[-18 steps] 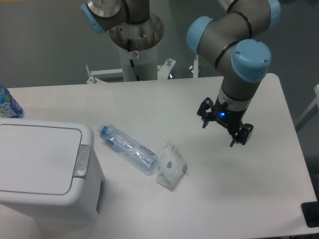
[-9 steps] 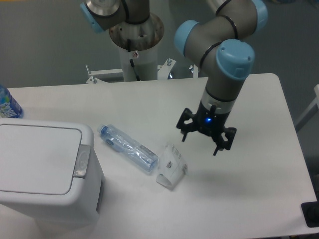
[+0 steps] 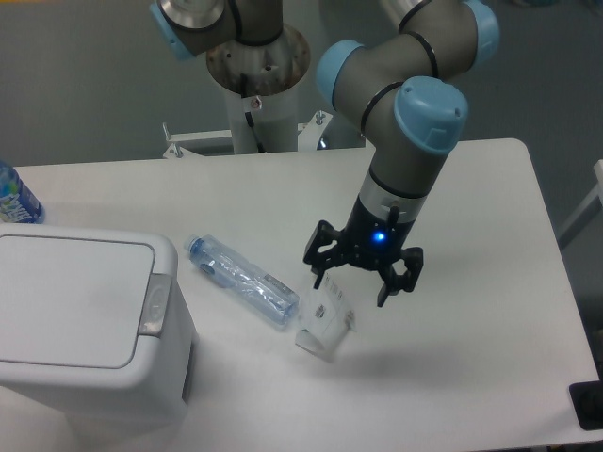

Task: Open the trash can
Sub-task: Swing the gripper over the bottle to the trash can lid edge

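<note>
The white trash can stands at the front left of the table. Its flat lid is down and the grey push-button sits on its right rim. My gripper hangs open and empty above the table, well to the right of the can and just over the right side of a crumpled clear wrapper. Its two fingers point down and are spread apart.
A crushed clear plastic bottle lies between the can and the wrapper. Another bottle with a blue label stands at the left edge. The arm's base column rises behind the table. A dark object sits at the front right corner.
The gripper has moved left and a little down across the table, from the right side towards the wrapper, turning as it went. It stays open. The can, bottle and wrapper have not moved.
</note>
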`<state>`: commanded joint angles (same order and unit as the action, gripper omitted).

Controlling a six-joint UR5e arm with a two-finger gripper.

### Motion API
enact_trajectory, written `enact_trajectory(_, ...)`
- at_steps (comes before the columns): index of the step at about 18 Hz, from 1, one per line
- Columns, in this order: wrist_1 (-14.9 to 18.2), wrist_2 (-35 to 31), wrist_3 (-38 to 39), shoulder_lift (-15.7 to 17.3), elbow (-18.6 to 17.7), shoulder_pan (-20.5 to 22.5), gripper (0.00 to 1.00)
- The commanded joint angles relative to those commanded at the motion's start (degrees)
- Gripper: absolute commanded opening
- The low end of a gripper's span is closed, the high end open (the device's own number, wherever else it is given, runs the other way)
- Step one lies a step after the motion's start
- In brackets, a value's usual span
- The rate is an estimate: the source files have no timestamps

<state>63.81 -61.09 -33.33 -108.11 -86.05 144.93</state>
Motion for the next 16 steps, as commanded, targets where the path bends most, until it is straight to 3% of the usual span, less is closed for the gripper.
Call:
enact_trajectory(6, 0.0, 8.3, 13.4, -1.1, 9.3, -3.0, 1.0)
enact_trajectory(16, 0.0, 9.6, 14.4, -1.1, 8.4, -8.5, 1.0)
